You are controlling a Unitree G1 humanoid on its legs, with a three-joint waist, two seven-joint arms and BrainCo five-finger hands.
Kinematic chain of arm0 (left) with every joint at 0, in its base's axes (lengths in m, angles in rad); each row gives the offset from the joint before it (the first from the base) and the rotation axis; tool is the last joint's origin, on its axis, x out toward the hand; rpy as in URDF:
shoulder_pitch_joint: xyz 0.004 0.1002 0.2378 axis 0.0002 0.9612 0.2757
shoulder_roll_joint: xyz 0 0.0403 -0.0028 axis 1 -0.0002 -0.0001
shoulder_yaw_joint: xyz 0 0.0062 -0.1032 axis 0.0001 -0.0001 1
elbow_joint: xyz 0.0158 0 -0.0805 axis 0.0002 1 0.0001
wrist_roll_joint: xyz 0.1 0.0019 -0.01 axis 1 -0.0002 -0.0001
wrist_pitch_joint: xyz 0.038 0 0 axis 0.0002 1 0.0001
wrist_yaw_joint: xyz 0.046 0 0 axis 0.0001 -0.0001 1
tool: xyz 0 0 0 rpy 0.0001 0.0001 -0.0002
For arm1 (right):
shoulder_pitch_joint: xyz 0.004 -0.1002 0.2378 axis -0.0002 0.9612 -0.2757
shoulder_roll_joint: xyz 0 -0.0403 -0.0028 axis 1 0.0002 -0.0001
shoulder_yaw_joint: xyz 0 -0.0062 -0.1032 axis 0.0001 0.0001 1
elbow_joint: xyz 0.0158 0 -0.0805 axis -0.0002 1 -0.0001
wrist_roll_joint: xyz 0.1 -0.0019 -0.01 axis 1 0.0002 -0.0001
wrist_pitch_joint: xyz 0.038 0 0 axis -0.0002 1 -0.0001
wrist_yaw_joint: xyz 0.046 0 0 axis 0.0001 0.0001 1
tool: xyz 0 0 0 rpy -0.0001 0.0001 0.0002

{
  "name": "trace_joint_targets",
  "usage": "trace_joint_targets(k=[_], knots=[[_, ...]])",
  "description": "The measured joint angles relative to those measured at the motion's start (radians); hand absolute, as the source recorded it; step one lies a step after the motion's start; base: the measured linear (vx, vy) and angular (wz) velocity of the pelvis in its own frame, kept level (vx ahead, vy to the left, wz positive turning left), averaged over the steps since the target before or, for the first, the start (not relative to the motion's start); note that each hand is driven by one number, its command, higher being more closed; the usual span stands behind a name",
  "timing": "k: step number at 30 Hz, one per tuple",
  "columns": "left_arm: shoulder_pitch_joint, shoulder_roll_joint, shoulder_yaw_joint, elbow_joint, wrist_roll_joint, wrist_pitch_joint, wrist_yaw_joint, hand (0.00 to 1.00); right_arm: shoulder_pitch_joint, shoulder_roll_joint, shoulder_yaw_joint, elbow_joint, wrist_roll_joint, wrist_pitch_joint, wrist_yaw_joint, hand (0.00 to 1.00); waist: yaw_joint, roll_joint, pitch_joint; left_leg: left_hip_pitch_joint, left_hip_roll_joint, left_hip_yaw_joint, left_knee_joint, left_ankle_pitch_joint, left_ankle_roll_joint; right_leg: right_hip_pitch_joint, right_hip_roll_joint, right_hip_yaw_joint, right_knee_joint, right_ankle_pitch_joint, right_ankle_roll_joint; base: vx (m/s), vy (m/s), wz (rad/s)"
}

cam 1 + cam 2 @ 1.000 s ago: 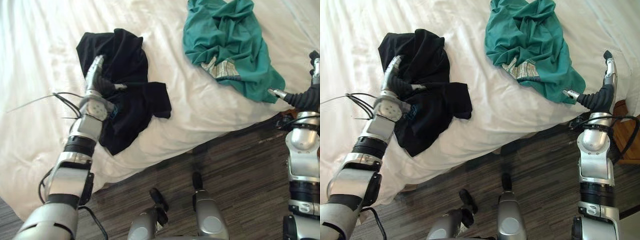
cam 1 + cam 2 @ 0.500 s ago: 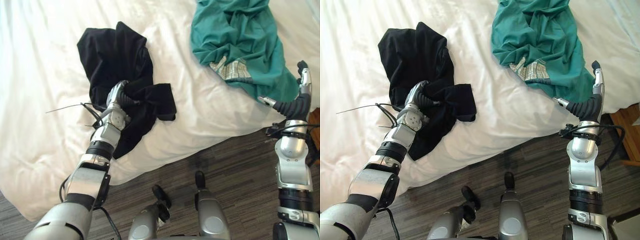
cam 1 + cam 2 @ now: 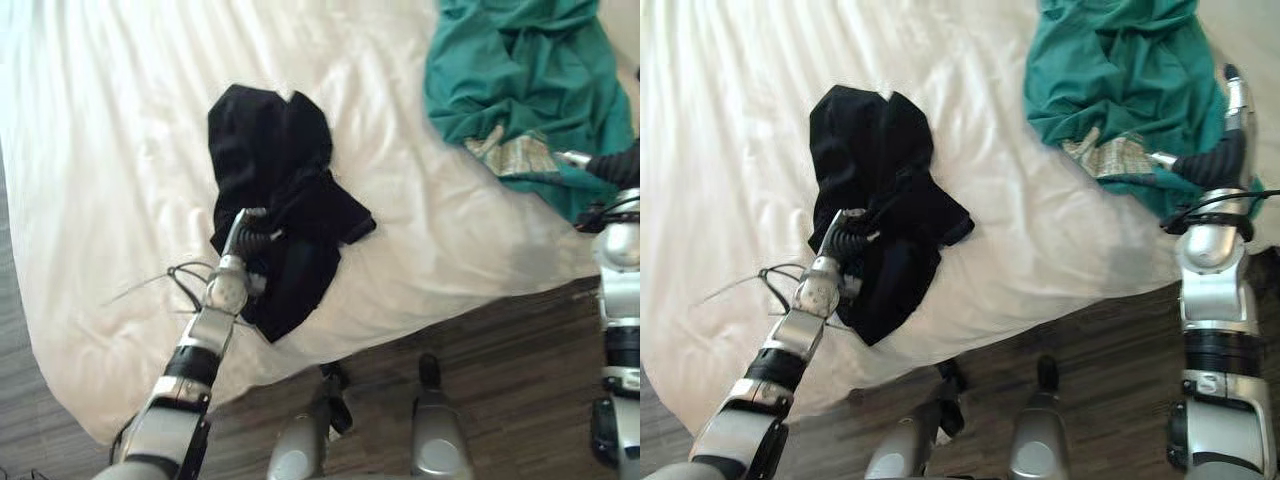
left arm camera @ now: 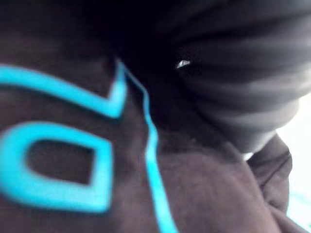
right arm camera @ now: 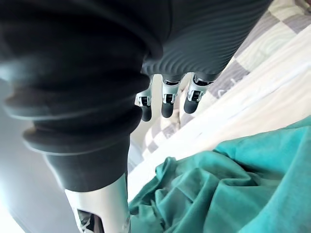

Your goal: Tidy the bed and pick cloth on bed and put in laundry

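Observation:
A crumpled black cloth (image 3: 275, 190) with a cyan print (image 4: 58, 174) lies on the white bed (image 3: 120, 150), near its front edge. My left hand (image 3: 246, 226) rests on the cloth's lower middle, fingers curled into the fabric, which lies pressed close in the left wrist view. A teal cloth (image 3: 1120, 70) is heaped at the far right of the bed. Beside its near edge my right hand (image 3: 1228, 120) is held up, and its fingers (image 5: 167, 104) are straight and hold nothing. The teal cloth (image 5: 233, 184) lies just below that hand.
The bed's front edge runs across the lower part of the view, with dark wood floor (image 3: 520, 330) below it. The white sheet (image 3: 730, 120) is wrinkled on the left. A checked fabric (image 5: 272, 29) lies on the bed beyond the right hand.
The camera has shifted. My left hand has slid down the black cloth and its fingers have gone from straight to curled into it. My right hand stays raised and open.

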Motion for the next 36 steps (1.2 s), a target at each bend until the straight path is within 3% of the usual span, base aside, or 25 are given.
trace_joint_targets(k=[1,2,3,4,5,6,10,12,13,15,19,21,23,26,31,32,36], knots=[[0.050,-0.001,0.012,-0.028,-0.045,-0.014,-0.026,1.00,-0.063,-0.048,0.040,0.080,-0.005,0.000,0.005,0.00,0.003,0.021,0.008,-0.004,0.003,-0.031,0.000,-0.001,0.001,-0.004,0.018,0.017,-0.119,-0.038,0.022,0.09,-0.022,0.12],[0.068,0.003,0.025,-0.029,-0.057,-0.023,-0.035,1.00,-0.092,-0.073,0.069,0.114,-0.006,0.000,0.013,0.00,0.007,0.019,0.008,-0.008,-0.005,-0.032,0.000,-0.002,0.000,-0.002,0.014,0.026,-0.216,0.007,0.017,0.03,-0.041,0.37],[0.082,0.014,0.039,-0.029,-0.069,-0.028,-0.045,1.00,-0.125,-0.102,0.102,0.150,-0.008,0.000,0.026,0.00,0.004,0.009,0.010,-0.013,-0.029,-0.034,0.000,-0.005,-0.004,-0.009,0.004,0.038,-0.293,0.135,0.010,0.00,-0.039,0.40],[0.087,0.010,0.050,-0.031,-0.076,-0.029,-0.048,1.00,-0.150,-0.122,0.120,0.174,-0.011,-0.002,0.033,0.00,0.002,0.015,0.014,-0.017,-0.034,-0.036,-0.001,-0.012,-0.012,-0.009,-0.001,0.015,-0.289,0.114,-0.028,0.04,-0.088,0.18],[0.102,0.010,0.077,-0.034,-0.083,-0.031,-0.049,1.00,-0.244,-0.133,0.160,0.247,-0.017,0.000,0.047,0.00,0.020,0.049,0.033,-0.023,-0.016,-0.030,-0.001,-0.013,-0.014,-0.019,0.017,0.024,-0.298,0.116,-0.031,0.03,-0.086,-0.07],[0.103,0.010,0.086,-0.034,-0.086,-0.031,-0.049,1.00,-0.276,-0.147,0.183,0.294,-0.017,0.000,0.054,0.00,0.025,0.065,0.044,-0.024,-0.012,-0.028,-0.002,-0.010,-0.017,-0.019,0.023,0.021,-0.297,0.116,-0.031,0.02,-0.093,-0.24],[0.139,0.013,0.117,-0.033,-0.095,-0.032,-0.049,1.00,-0.391,-0.165,0.265,0.426,-0.016,-0.013,0.087,0.00,0.026,0.081,0.059,-0.039,-0.001,-0.025,-0.002,0.002,-0.035,-0.050,0.034,0.034,-0.286,0.116,-0.031,-0.01,-0.040,-0.13],[0.137,0.033,0.121,-0.036,-0.121,-0.060,-0.048,1.00,-0.480,-0.192,0.319,0.494,-0.036,-0.019,0.101,0.00,0.029,0.091,0.051,-0.078,-0.001,-0.027,-0.001,0.006,-0.040,-0.102,0.035,0.038,-0.264,0.115,-0.030,-0.02,-0.012,-0.04],[0.129,0.039,0.122,-0.036,-0.134,-0.075,-0.048,1.00,-0.514,-0.204,0.324,0.519,-0.062,-0.024,0.106,1.00,0.036,0.092,0.050,-0.097,-0.001,-0.028,-0.001,0.006,-0.040,-0.132,0.035,0.041,-0.245,0.113,-0.030,-0.03,0.007,-0.02],[0.107,0.040,0.125,-0.062,-0.158,-0.079,-0.048,1.00,-0.559,-0.232,0.337,0.538,-0.100,-0.028,0.106,1.00,0.055,0.093,0.050,-0.135,-0.005,-0.021,-0.001,0.006,-0.040,-0.200,0.033,0.054,-0.192,0.099,-0.033,-0.08,0.033,0.00],[0.107,0.037,0.167,-0.140,-0.202,-0.085,-0.048,1.00,-0.622,-0.259,0.338,0.515,-0.115,-0.029,0.103,1.00,0.064,0.094,0.049,-0.217,-0.008,0.046,-0.003,-0.027,-0.044,-0.334,0.019,0.065,-0.096,0.081,-0.029,-0.10,0.035,0.03],[0.107,0.020,0.182,-0.148,-0.202,-0.085,-0.051,1.00,-0.616,-0.267,0.337,0.485,-0.112,-0.024,0.103,1.00,0.066,0.094,0.049,-0.220,0.002,0.132,-0.007,-0.028,-0.041,-0.354,0.011,0.071,-0.080,0.081,-0.029,-0.03,0.019,0.01],[0.107,-0.002,0.190,-0.148,-0.202,-0.085,-0.051,1.00,-0.604,-0.262,0.330,0.457,-0.110,-0.013,0.102,1.00,0.072,0.095,0.048,-0.218,0.001,0.153,-0.006,-0.023,-0.043,-0.361,0.009,0.079,-0.075,0.081,-0.029,0.02,0.010,-0.08],[0.112,-0.048,0.214,-0.142,-0.202,-0.083,-0.051,1.00,-0.497,-0.215,0.219,0.376,-0.042,-0.009,0.091,1.00,0.083,0.092,0.031,-0.214,0.007,0.157,-0.001,-0.005,-0.024,-0.360,0.017,0.083,-0.074,0.079,-0.032,0.11,-0.062,-0.07],[0.144,-0.073,0.226,-0.100,-0.207,-0.048,-0.051,1.00,-0.270,-0.021,0.073,0.244,0.163,-0.021,0.058,1.00,0.080,0.058,-0.007,-0.152,0.036,0.154,-0.001,-0.001,-0.031,-0.292,0.043,0.065,-0.081,0.058,-0.051,0.13,-0.109,-0.08],[0.172,-0.076,0.226,-0.096,-0.208,-0.034,-0.051,1.00,-0.183,0.062,0.057,0.206,0.217,-0.038,0.057,1.00,0.078,0.029,-0.026,-0.126,0.047,0.154,-0.001,0.000,-0.035,-0.264,0.053,0.061,-0.086,0.048,-0.057,0.10,-0.107,-0.07],[0.212,-0.117,0.226,-0.063,-0.208,-0.004,-0.051,1.00,0.058,0.268,0.040,0.122,0.383,-0.097,0.058,1.00,0.075,-0.029,-0.077,-0.052,0.073,0.126,-0.001,-0.007,-0.052,-0.164,0.070,0.023,-0.101,0.020,-0.075,0.13,-0.127,0.13]])
